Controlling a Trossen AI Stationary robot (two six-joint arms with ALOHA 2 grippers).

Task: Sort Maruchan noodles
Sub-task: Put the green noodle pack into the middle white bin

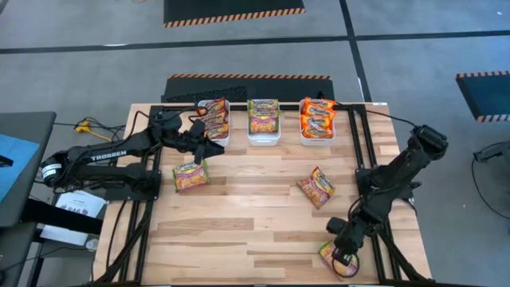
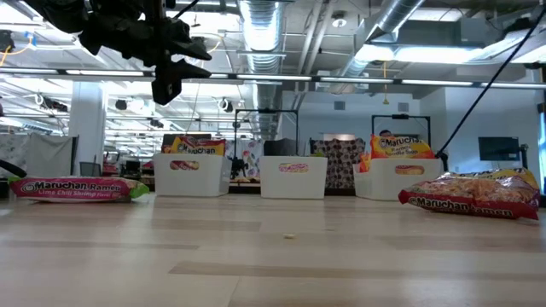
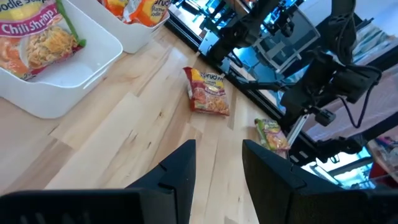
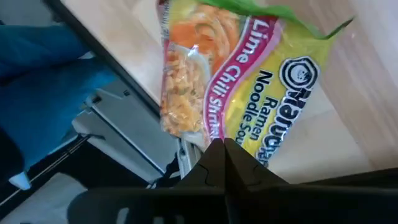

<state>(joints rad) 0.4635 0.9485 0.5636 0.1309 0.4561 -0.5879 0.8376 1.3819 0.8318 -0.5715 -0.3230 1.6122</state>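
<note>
Right gripper [image 1: 344, 257] pinched on green-edged packet [image 1: 338, 260] | left gripper [image 1: 209, 147] empty, parted | 3 bins [image 1: 264, 136] behind

Bright, even overhead light; ceiling strip lights [image 2: 256, 26] glare in the low view, shadows stay soft, and the wrist views blur up close.

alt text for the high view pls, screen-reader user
Overhead: the left gripper, open and empty, hovers beside the left bin, above a loose green-edged packet. The right gripper, shut, sits on a packet at the table's near right corner; an orange-edged packet lies mid-table.
</note>
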